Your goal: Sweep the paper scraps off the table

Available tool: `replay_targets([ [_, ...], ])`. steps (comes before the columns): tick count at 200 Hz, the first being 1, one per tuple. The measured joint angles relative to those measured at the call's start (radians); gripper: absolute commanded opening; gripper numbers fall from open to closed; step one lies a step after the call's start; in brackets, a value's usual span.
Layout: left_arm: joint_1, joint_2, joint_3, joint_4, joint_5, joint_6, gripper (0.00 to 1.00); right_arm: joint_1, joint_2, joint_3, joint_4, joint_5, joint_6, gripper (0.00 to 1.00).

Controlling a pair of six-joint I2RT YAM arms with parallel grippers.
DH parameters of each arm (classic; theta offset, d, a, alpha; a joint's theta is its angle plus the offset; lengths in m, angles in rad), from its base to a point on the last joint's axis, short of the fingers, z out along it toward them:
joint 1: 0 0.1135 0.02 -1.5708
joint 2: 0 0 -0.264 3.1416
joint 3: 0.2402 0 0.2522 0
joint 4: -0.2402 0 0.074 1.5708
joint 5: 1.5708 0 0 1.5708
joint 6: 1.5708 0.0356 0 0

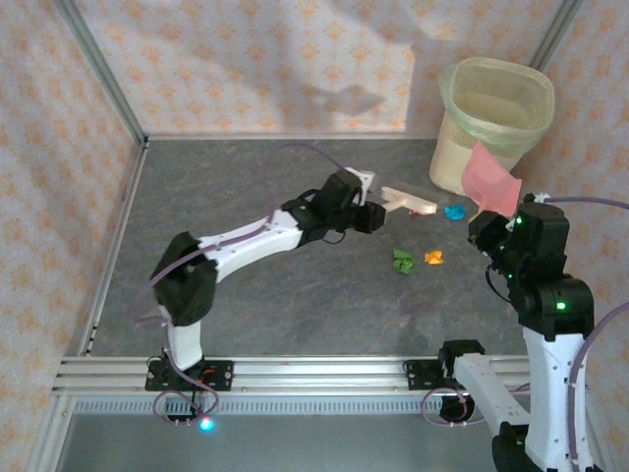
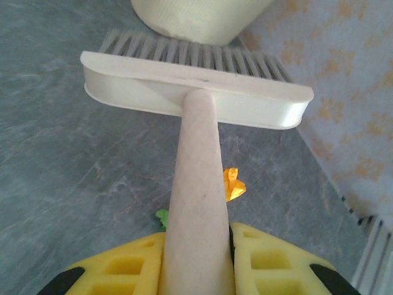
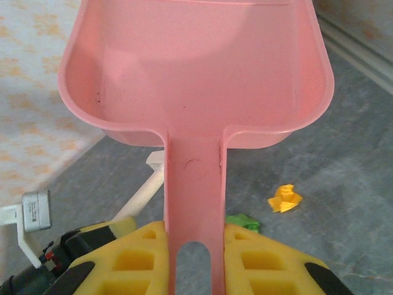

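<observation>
Green, orange, blue paper scraps lie unswept on the counter; left gripper holds brush, right gripper dustpan.

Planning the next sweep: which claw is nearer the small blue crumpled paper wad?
Right. The right claw, shut on the pink plastic dustpan, sits just right of the blue paper wad; the left claw, gripping the cream plastic brush, is farther off to its left.

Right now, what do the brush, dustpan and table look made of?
The brush: probably plastic; glossy cream head with sheen, matte handle, pale stiff bristles. The dustpan: moulded pink plastic, satin, a round mould mark on the handle. The table: grey veined stone look; real stone or printed laminate, cannot tell.
</observation>
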Motion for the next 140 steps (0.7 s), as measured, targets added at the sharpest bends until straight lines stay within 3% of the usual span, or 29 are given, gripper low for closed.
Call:
replay_targets([
  [71,-0.118,0.352,0.492,-0.254,-0.013,0.210,0.00,0.000,-0.117,-0.095,-0.019,0.232,-0.026,0.00],
  [140,-0.171,0.575,0.858,-0.374,-0.040,0.321,0.00,0.000,-0.142,-0.113,-0.029,0.304,-0.033,0.00],
])
